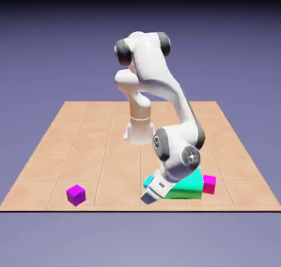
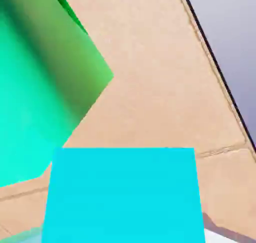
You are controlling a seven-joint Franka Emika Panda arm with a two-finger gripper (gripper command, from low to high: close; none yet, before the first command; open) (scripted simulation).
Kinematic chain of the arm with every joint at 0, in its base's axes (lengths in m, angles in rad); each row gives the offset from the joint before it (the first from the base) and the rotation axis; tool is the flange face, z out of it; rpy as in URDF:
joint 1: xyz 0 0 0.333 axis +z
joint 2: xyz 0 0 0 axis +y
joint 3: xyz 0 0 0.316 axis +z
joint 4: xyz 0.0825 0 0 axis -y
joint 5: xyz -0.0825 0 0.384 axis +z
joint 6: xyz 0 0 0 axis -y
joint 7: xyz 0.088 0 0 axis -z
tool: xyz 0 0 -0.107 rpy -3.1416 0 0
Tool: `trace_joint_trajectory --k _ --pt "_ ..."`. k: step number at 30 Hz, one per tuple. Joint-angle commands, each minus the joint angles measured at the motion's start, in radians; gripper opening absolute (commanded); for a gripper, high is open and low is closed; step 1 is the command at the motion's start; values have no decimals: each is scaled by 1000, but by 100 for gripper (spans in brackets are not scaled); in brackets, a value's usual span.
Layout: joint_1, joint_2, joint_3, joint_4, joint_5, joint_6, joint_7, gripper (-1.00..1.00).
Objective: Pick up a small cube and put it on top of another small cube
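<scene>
The small teal-blue cube (image 2: 123,196) was seen clasped in the gripper (image 1: 147,198), low over the tiled table (image 1: 41,170), just beside the large turquoise-green block (image 1: 186,188) in the exterior view. The grasping step was judged to be in hand or just done, with stacking not yet begun. A straight lift clear of the block was called for next, then a carry to either the purple cube (image 1: 76,195) or the magenta cube (image 1: 209,184), the intended base being impossible to tell.
</scene>
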State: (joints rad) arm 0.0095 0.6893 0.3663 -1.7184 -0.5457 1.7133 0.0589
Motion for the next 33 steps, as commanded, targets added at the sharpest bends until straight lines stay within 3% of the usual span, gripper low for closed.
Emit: trace_joint_trajectory --k 1,8,23,30,31,33 --pt "26 28 35 36 -44 -21 -11 -100" --pt "159 225 282 232 -312 -226 25 -100" --pt "138 543 743 285 -712 -859 598 -100" --pt "27 563 724 138 -750 -785 649 -100" --pt "27 563 724 138 -750 -785 649 100" --pt "54 559 730 174 -744 -804 637 100"
